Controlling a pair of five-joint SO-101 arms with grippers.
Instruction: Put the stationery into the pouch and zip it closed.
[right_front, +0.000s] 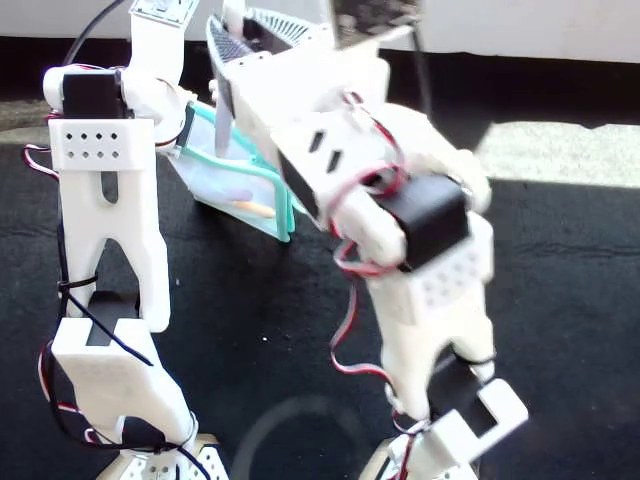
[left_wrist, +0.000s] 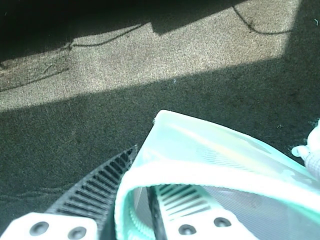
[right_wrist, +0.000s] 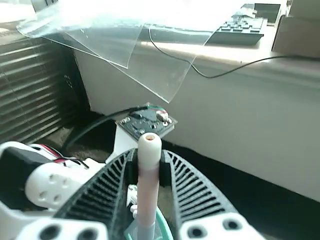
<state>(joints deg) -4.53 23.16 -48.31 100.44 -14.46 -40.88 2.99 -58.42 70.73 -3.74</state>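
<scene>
Pouch (left_wrist: 225, 160) gripped by left hand (left_wrist: 142, 182), pen (right_wrist: 149, 145) in right hand (right_wrist: 148, 165)

readable text: none | pouch (left_wrist: 225, 165): no legible print | keyboard (right_wrist: 246, 24): keys too small to read

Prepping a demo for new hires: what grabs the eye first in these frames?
First, the see-through, teal-edged pouch, held tilted at the back left of the high view with its rim clamped in the left gripper. Then the right gripper, shut on a pale pen that stands upright just over the pouch. A small orange item lies inside the pouch.
</scene>
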